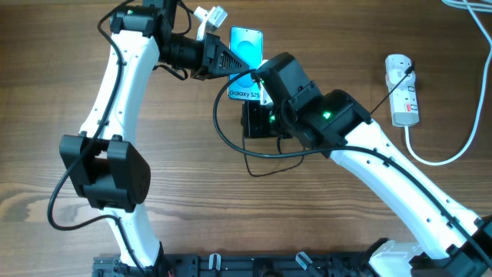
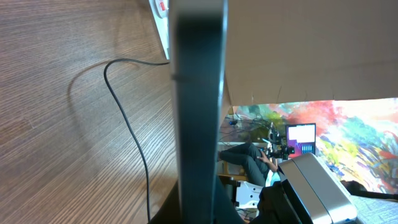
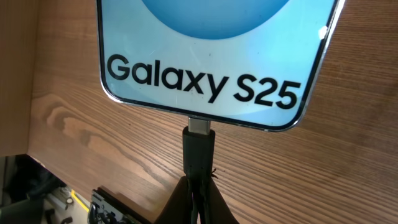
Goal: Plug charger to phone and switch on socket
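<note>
**Desk:** Where is the phone (image 1: pixel 247 42) in this one?

**Photographer:** Near the far middle of the wooden surface (image 1: pixel 192 200), between the 2 arms. Its teal screen is lit and the white "Galaxy S25" strip faces the right arm. The left wrist camera sees it only edge-on, as a dark vertical bar.

**Desk:** And the left claw (image 1: pixel 224 60)?

**Photographer:** From overhead, it is closed on the phone from the left side.

**Desk:** The right claw (image 3: pixel 198 196)?

**Photographer:** It is pinched around the charger (image 3: pixel 199 146) just behind the small silver plug tip. The tip sits right against the port in the middle of the phone's bottom edge. I cannot tell whether it is fully seated.

**Desk:** Where does the cable go?

**Photographer:** It loops across the surface below the phone, then runs out under the right arm towards the socket (image 1: pixel 403 91).

**Desk:** And the socket itself?

**Photographer:** It lies well apart from the phone, near the right edge, with neither claw close to it. A white lead (image 1: pixel 453 150) curves away from it. The switch is too small to read
</note>
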{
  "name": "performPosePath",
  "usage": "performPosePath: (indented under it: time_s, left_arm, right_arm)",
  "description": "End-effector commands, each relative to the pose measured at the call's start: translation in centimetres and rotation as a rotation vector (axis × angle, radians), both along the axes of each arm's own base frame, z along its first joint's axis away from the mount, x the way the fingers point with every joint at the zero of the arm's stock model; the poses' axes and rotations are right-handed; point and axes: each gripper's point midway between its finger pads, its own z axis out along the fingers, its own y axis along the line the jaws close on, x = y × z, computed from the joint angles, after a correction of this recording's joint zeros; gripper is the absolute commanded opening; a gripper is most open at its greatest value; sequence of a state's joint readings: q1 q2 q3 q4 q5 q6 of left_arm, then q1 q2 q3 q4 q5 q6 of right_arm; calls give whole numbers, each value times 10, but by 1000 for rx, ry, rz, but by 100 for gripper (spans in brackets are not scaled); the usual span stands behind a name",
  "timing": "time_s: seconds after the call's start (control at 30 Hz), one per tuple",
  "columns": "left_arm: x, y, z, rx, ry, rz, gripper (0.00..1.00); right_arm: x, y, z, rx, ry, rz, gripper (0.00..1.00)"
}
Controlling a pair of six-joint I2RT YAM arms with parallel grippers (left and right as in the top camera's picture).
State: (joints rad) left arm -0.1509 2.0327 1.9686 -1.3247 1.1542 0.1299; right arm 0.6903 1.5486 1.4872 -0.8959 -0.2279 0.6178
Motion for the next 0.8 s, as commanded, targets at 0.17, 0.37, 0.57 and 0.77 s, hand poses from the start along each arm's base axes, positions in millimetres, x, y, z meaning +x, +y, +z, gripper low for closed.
performPosePath:
  time_s: [0.17, 0.37, 0.57, 0.77]
  left_arm:
    - [-4, -4, 16, -46, -42, -22, 4]
    - [-4, -4, 16, -46, -39, -20, 4]
    - [-4, -4, 16, -46, -38, -20, 4]
    - [-5, -4, 16, -45, -33, -20, 4]
  right_arm:
    - [-3, 1, 9, 27, -2, 1, 4]
    - [-7, 3, 8, 34, 17, 15, 4]
    - [-7, 2, 7, 31, 17, 17, 4]
    - [-6, 2, 8, 30, 11, 16, 4]
